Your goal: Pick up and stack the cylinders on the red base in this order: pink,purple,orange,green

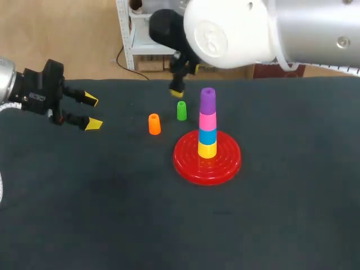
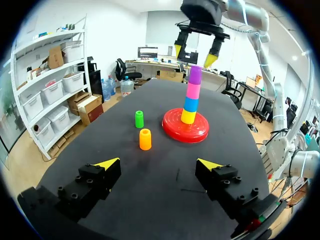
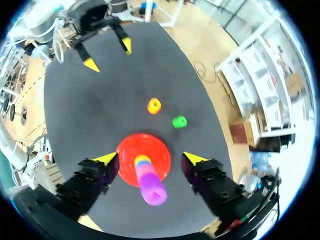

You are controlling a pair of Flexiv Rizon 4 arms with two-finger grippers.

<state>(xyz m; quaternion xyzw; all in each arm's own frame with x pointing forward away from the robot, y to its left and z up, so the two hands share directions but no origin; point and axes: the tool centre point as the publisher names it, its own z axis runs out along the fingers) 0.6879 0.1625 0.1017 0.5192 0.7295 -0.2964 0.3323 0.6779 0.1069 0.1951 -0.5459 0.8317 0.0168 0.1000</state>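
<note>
Bright even indoor light, faint soft shadows

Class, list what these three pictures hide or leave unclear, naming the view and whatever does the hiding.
Head view: the right arm covers part of the right gripper; its fingers and yellow tips still show.
Right wrist view: the purple cylinder and pink cylinder cover most of the blue cylinder.
Every view: the cylinders on the red base hide whether it has a centre peg.
</note>
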